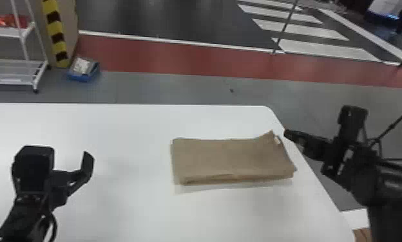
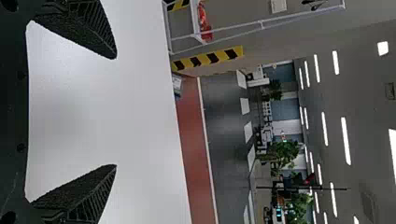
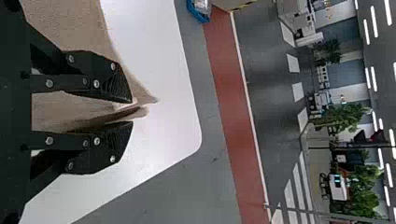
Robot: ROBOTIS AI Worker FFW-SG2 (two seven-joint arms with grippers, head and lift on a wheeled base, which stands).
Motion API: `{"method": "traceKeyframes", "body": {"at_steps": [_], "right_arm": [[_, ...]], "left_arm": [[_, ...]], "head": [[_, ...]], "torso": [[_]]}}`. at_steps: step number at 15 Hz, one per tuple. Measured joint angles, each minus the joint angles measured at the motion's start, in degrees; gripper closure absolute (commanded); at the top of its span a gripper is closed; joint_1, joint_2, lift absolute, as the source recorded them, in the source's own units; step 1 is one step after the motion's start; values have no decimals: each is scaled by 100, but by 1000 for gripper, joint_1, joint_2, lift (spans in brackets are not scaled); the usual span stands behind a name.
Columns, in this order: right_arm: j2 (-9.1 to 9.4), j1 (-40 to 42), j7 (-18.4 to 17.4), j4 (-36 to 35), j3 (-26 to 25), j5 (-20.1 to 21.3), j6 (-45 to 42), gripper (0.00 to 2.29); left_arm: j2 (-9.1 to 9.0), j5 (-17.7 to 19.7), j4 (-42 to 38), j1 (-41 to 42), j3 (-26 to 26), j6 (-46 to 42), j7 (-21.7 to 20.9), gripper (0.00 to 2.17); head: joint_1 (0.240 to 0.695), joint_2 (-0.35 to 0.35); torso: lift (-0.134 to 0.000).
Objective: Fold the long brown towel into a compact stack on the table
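Observation:
The brown towel (image 1: 229,157) lies folded in a flat rectangular stack near the table's right edge, its back right corner poking up. My right gripper (image 1: 286,132) is just to the right of that corner, over the table's edge. In the right wrist view, my right gripper (image 3: 132,112) has its fingers slightly apart, with the layered edge of the towel (image 3: 65,21) appearing between and behind them. My left gripper (image 1: 88,163) is above the table, well left of the towel. The left wrist view shows my left gripper (image 2: 116,112) wide open, with nothing between its fingers.
The white table (image 1: 139,125) has a rounded back right corner. On the floor behind it are a blue bin (image 1: 83,70) and a white rack (image 1: 33,72) at the left. A thin dark pole (image 1: 393,124) stands at the far right.

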Motion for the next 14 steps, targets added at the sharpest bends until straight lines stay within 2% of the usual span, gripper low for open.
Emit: {"method": "traceKeyframes", "body": {"at_steps": [2, 3, 4, 5, 6, 9, 11, 14], "right_arm": [[151, 264, -38, -101, -76, -24, -925, 70], [214, 404, -29, -182, -97, -60, -1272, 262], [242, 530, 62, -256, -80, -117, -1427, 626], [251, 619, 210, -295, -35, -165, -1470, 1308], [256, 668, 315, -301, 23, -180, -1464, 1747], [266, 726, 664, -150, 420, -128, -1272, 1781], [309, 761, 712, -73, 900, 68, -1237, 1781], [545, 788, 670, -18, 1474, 403, -1071, 1781]], "left_arm": [[-16, 5, 16, -22, -49, -33, -5, 36], [-21, 7, 18, -25, -64, -63, -5, 36], [-25, 12, 19, -25, -68, -90, -2, 36], [-29, 21, 19, -25, -70, -128, 0, 36], [-32, 32, 19, -25, -71, -180, 2, 36], [-15, 80, 19, -13, -59, -429, 71, 36], [-2, 111, 12, 5, -34, -507, 92, 36], [1, 121, -21, 44, -25, -701, 114, 36]], "head": [[695, -289], [695, -290], [695, -289], [695, -275], [695, -267], [695, -230], [695, -173], [695, -122]], "torso": [[-111], [-111], [-111], [-111], [-111], [-111], [-111], [-111]]}}
